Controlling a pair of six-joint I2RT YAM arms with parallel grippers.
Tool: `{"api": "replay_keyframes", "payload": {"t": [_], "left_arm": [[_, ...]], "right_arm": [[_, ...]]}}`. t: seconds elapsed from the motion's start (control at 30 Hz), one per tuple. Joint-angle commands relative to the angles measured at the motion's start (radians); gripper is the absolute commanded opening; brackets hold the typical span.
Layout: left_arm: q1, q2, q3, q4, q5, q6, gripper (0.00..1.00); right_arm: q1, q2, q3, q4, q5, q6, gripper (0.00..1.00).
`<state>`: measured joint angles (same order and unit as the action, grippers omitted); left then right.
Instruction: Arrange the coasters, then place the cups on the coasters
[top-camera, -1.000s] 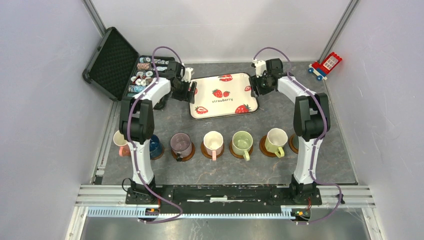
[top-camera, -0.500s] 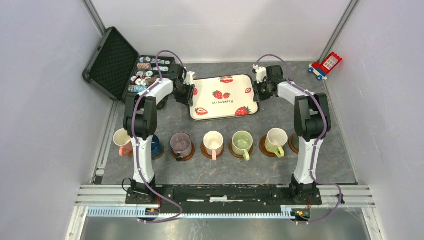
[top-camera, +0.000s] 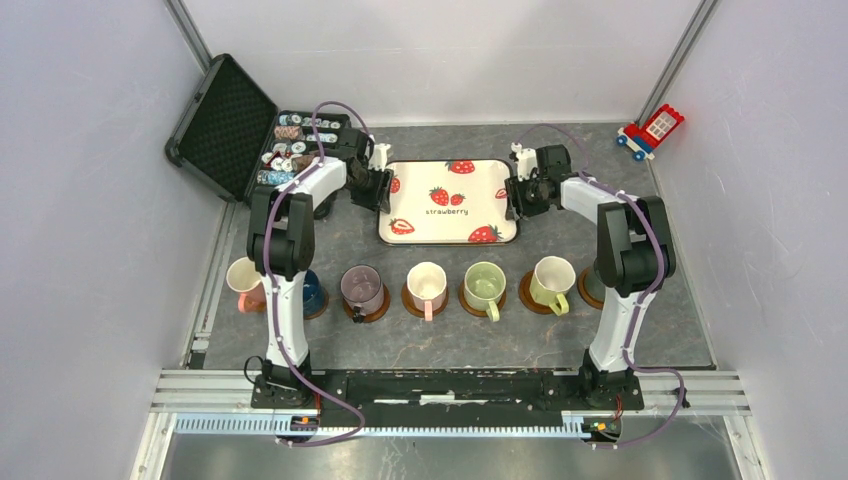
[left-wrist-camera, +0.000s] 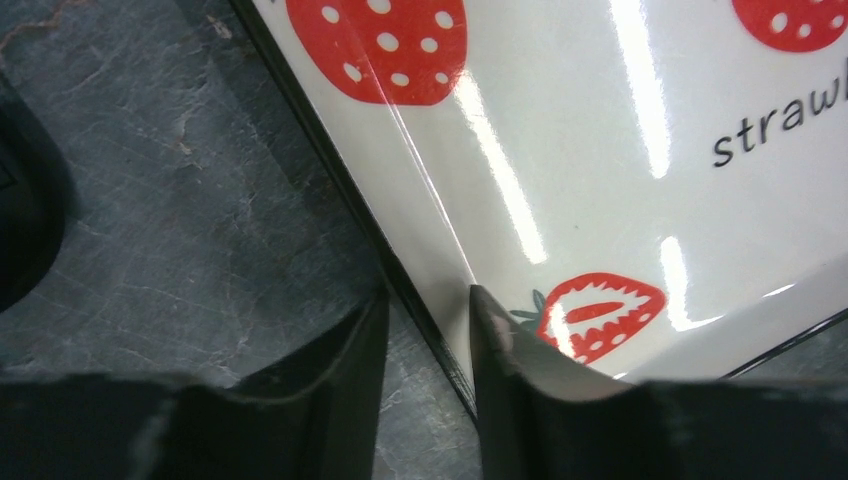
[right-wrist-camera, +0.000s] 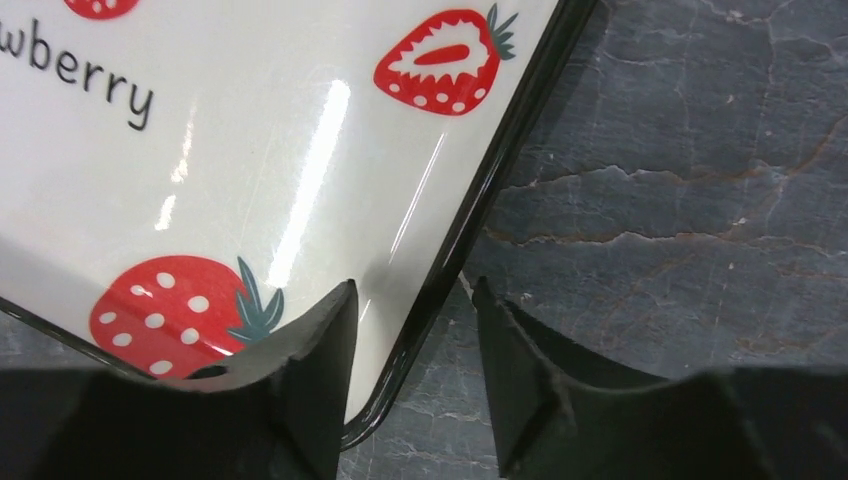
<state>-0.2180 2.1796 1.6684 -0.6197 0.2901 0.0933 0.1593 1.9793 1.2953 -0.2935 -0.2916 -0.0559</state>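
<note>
Worktop (top-camera: 450, 345): grey slate, walled on three sides, with a bare strip along its near edge and another between the tray and the cup row. Left arm (top-camera: 285, 235) and right arm (top-camera: 630, 250): each reaches to one side edge of the tray. The left jaws stand apart astride the tray's left rim near its near corner, one finger over the white face and one over the slate. The right jaws stand apart likewise astride the right rim. Black case (top-camera: 222, 125): open, just left of the tray, holding striped chips (top-camera: 295, 145). Strawberry tray (top-camera: 480, 200): flat on the slate, square to the walls. Cups, in one row nearer than the tray: pink (top-camera: 243, 280), navy (top-camera: 312, 295), half hidden by the left arm, mauve (top-camera: 361, 285), cream (top-camera: 426, 283), light green (top-camera: 484, 283), yellow-green (top-camera: 552, 277), dark grey-green. Coasters (top-camera: 412, 305): brown rims show under navy through yellow-green. One more rim (top-camera: 588, 288) shows beside the right arm, its dark grey-green cup partly hidden. Toy vehicle (top-camera: 650, 130): far right of the tray, by the wall.
</note>
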Motion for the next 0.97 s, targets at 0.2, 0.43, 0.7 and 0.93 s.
{"api": "replay_keyframes", "payload": {"t": [0.2, 0.43, 0.7, 0.93], "left_arm": [[0.013, -0.211, 0.032, -0.049, -0.059, 0.071, 1.0], [0.054, -0.236, 0.286, -0.297, -0.075, 0.067, 1.0], [0.158, -0.343, 0.294, -0.37, -0.069, 0.007, 1.0], [0.167, -0.426, 0.168, -0.31, -0.105, -0.031, 1.0]], "right_arm": [[-0.019, -0.125, 0.149, -0.128, 0.035, -0.085, 0.9], [-0.061, -0.215, 0.312, -0.232, -0.03, -0.195, 0.98], [-0.218, -0.397, 0.157, -0.269, -0.16, -0.262, 0.98], [-0.241, -0.464, 0.071, -0.268, -0.175, -0.273, 0.98]]}}
